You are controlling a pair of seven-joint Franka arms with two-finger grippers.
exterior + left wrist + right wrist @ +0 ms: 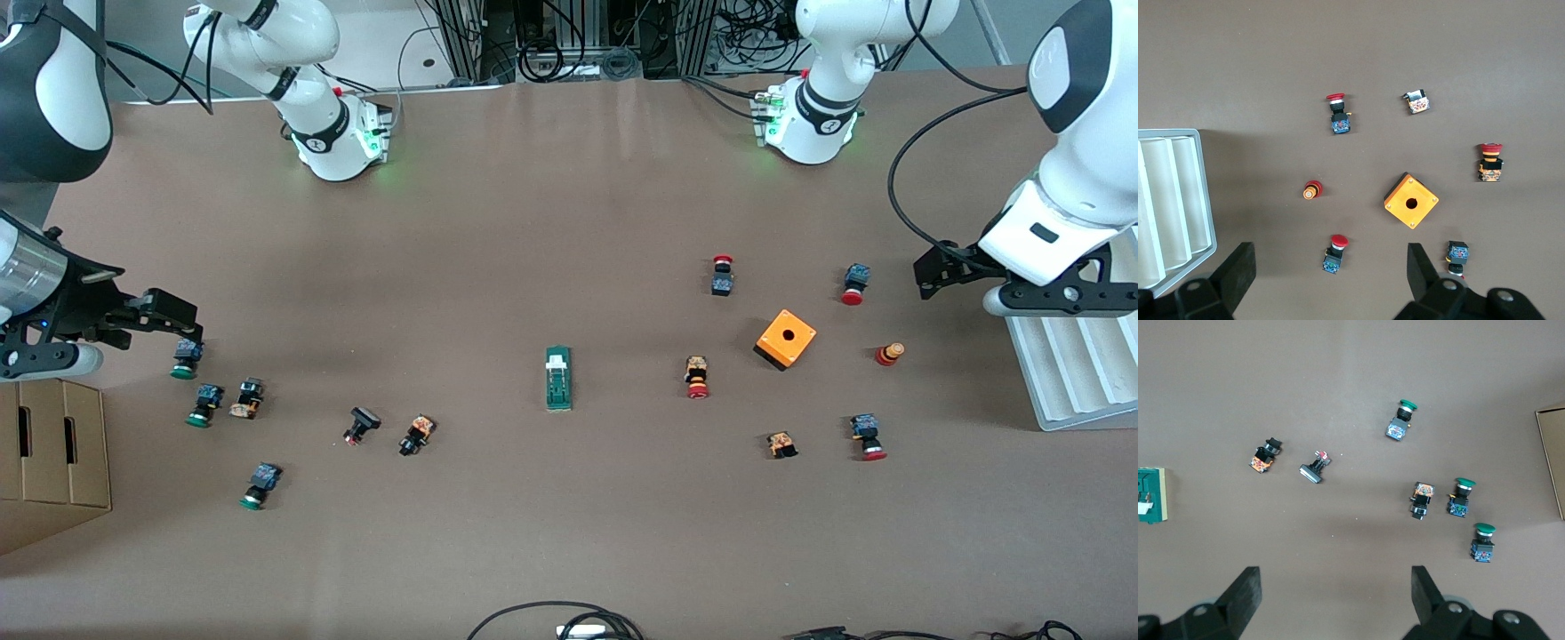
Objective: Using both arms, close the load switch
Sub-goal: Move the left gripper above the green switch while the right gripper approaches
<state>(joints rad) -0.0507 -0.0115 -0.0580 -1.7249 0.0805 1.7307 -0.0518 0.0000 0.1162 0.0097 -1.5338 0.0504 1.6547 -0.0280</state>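
The load switch (558,378) is a narrow green block with a white tab, lying flat at the table's middle; one end of the load switch (1151,495) shows in the right wrist view. My right gripper (178,313) (1335,572) hangs open and empty at the right arm's end of the table, over bare table beside a green-capped push button (185,358). My left gripper (929,271) (1330,250) hangs open and empty at the left arm's end, over a red-capped push button (1333,254). Both grippers are well away from the switch.
An orange square box (785,339) with a hole sits among several red-capped buttons toward the left arm's end. Several green-capped and black buttons lie toward the right arm's end. A cardboard box (53,453) and a white ribbed tray (1067,373) stand at the table's two ends.
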